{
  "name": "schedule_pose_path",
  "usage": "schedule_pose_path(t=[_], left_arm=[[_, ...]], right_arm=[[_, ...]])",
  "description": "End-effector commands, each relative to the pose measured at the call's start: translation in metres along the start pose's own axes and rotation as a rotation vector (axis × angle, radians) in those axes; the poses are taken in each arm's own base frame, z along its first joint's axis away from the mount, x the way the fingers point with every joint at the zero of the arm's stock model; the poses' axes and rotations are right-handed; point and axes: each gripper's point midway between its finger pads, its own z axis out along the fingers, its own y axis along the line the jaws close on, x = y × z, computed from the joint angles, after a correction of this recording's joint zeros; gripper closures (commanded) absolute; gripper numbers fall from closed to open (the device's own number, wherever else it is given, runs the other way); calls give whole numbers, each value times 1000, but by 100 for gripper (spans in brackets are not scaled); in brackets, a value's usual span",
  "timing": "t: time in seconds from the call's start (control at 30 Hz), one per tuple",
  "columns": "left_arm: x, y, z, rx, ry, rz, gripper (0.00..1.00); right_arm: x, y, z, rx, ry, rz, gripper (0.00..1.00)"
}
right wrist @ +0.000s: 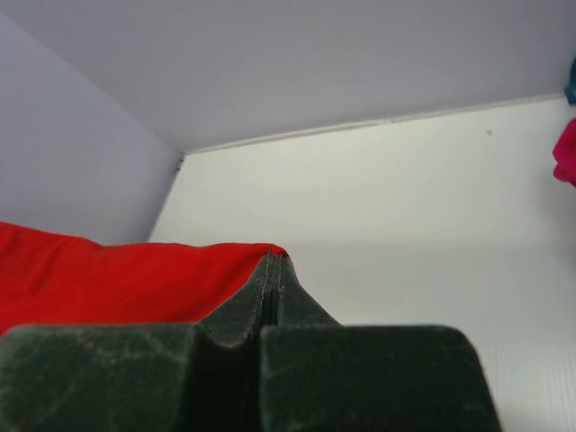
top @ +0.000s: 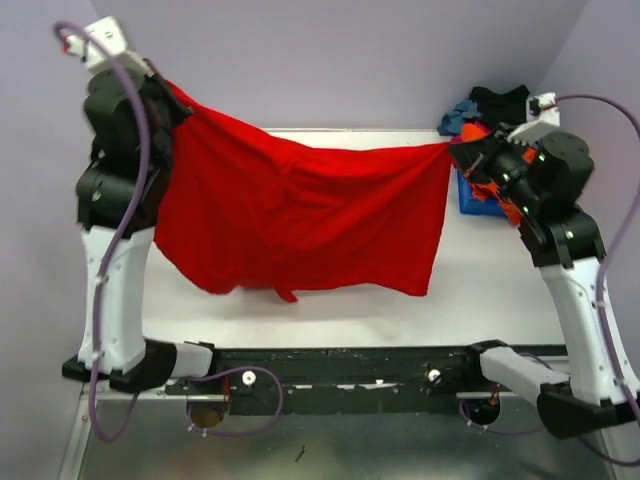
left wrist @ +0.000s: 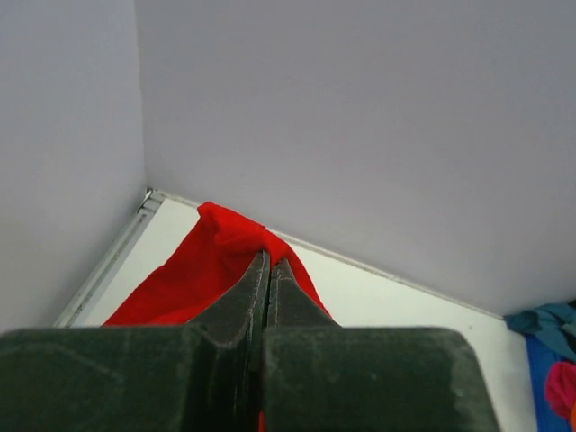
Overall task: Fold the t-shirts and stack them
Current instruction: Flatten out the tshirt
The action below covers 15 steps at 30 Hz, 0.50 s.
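Observation:
A bright red t-shirt (top: 300, 215) hangs stretched in the air between both grippers, its lower edge just above the white table (top: 400, 310). My left gripper (top: 168, 92) is shut on its upper left corner, high at the back left; the pinched cloth shows in the left wrist view (left wrist: 216, 256) at the fingertips (left wrist: 268, 263). My right gripper (top: 452, 150) is shut on the upper right corner; the red cloth (right wrist: 117, 279) runs left from its tips (right wrist: 273, 259). Other t-shirts, black, blue and orange (top: 492, 112), lie heaped at the back right.
A blue plastic bin (top: 472, 195) stands at the right edge under the heap of shirts, behind my right arm. Grey walls close the back and both sides. A black rail (top: 340, 375) runs along the near edge between the arm bases.

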Motion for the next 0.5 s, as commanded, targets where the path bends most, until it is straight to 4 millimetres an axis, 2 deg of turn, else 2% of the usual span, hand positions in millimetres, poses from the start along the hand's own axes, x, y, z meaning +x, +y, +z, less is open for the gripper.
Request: schedule_pose_path(t=[0.0,0.13,0.2,0.23,0.27,0.3,0.33,0.37,0.4,0.43,0.47], left_arm=[[93,-17,94,-35,211,90,100],[166,-34,162,-13,303,94,100],[202,-40,193,2,329,102,100],[211,-43,206,6,327,101,100],[235,-44,222,7,358,112,100],[250,-44,232,8,385,121,100],[258,-49,240,23,397,121,96],[272,-53,246,45,421,127,67],[280,-55,250,57,432,124,29],[288,-55,251,55,447,121,12],[291,-53,250,54,453,122,1]], right_arm=[[32,-51,60,193,118,47,99],[51,-76,115,250,162,69,99],[66,-91,140,278,190,77,99],[76,-100,153,293,213,78,99],[86,-106,165,305,236,80,99],[92,-113,174,319,255,82,92],[99,-118,184,333,275,87,65],[109,-124,189,348,302,92,35],[113,-125,193,341,314,98,27],[120,-125,195,326,328,95,24],[121,-125,195,322,325,95,24]])
